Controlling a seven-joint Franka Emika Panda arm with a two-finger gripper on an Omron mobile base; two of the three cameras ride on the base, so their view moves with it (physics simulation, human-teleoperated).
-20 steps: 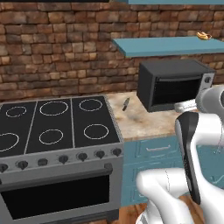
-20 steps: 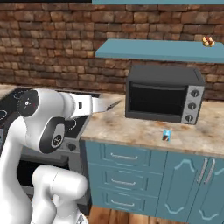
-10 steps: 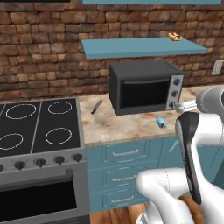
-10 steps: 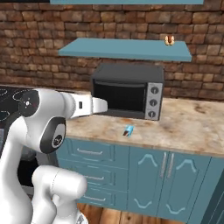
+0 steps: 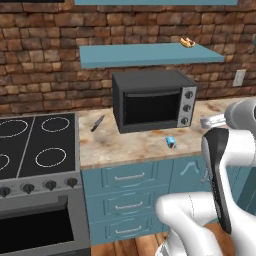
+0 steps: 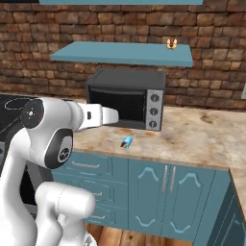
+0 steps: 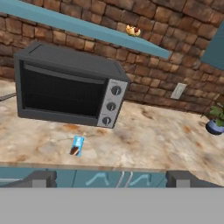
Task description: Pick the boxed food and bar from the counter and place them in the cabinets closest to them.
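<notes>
Base: driven rightward along the counter (image 5: 135, 145); toaster oven (image 5: 152, 100) now centred. Bar (image 7: 77, 145): on counter before oven, untouched. Gripper (image 7: 111, 178): jaws wide, empty. Approach stage.

**Colours and Patterns**

The counter (image 7: 166, 140) is showing beige-tan marbling with rusty blotches. The bar (image 7: 77, 145) is showing blue with a dark brown end. The shelf (image 5: 150, 54) is showing teal-blue. The toaster oven (image 6: 127, 98) is showing black with a silver panel. The wall (image 5: 45, 75) is showing reddish-brown brick.
</notes>
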